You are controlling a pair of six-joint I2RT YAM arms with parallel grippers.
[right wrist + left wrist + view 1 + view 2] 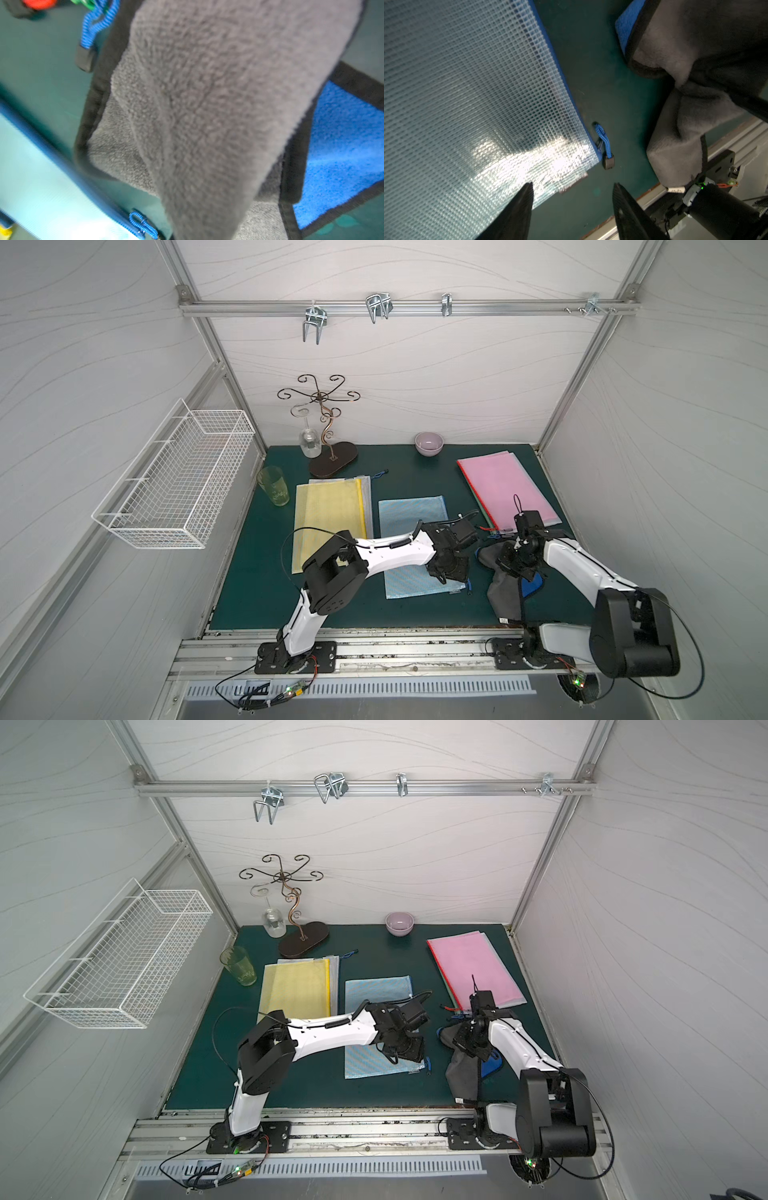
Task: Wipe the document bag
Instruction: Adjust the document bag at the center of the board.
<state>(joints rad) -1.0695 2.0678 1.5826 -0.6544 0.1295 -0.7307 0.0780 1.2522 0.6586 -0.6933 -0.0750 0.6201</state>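
With wiping seemingly unstarted, the blue document bag (411,516) is laid flat at centre beneath the parted, empty left gripper (573,185); the grey cloth (207,104), clenched by the right gripper (515,563) beside it, must next be swept across it.

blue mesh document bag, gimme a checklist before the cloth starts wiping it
1. Blue mesh document bag flat on green mat: ok.
2. Right gripper shut on grey microfibre cloth: ok.
3. Cloth over the bag: not ok, it hangs beside it.
4. Left gripper off the bag: cannot tell; open over its near corner.
5. Blue zip pull clear of cloth: ok.
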